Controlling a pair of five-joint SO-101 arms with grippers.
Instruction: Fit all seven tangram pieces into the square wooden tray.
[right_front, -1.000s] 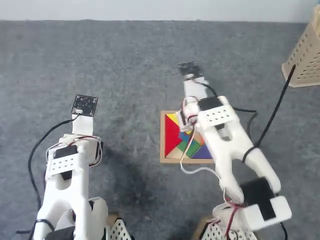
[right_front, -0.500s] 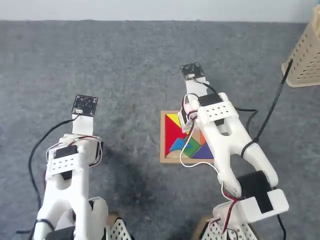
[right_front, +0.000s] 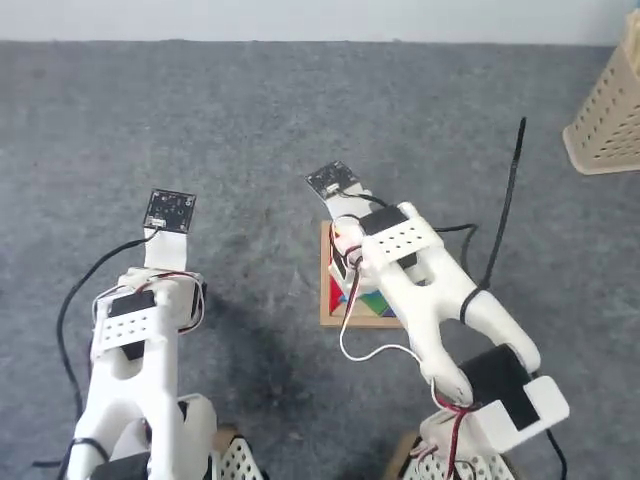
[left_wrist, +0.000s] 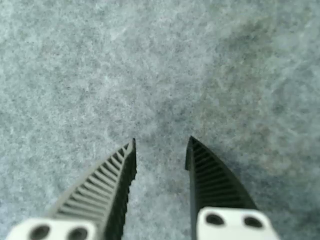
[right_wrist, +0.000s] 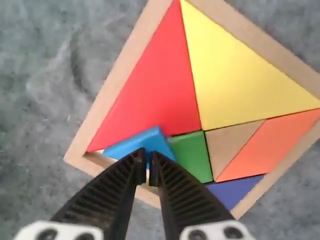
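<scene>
1. My right gripper (right_wrist: 147, 159) hangs over the near-left corner of the square wooden tray (right_wrist: 112, 87). Its fingers are pressed almost together, with only a thin slit between them and nothing held there.
2. Just under my tips lies the blue piece (right_wrist: 134, 146), between the red triangle (right_wrist: 155, 95) and the tray's near rim. I cannot tell whether I touch it or whether it lies flat.
3. The red triangle fills the tray's left side and the yellow triangle (right_wrist: 235, 85) its far side. The two meet along one edge.
4. To the right of the blue piece sit the green square (right_wrist: 191, 156) and the tan triangle (right_wrist: 227, 142). The orange piece (right_wrist: 270, 145) lies along the right rim, and the purple piece (right_wrist: 235, 192) is in the near-right corner.
5. The tray rests on the grey carpet (left_wrist: 160, 60), under my right arm (right_front: 415, 275).
6. My left gripper (left_wrist: 161, 142) is partly open, with nothing between its fingers. It hangs above the carpet, well to the left of the tray.
7. A beige perforated box (right_front: 605, 115) stands at the far right.
</scene>
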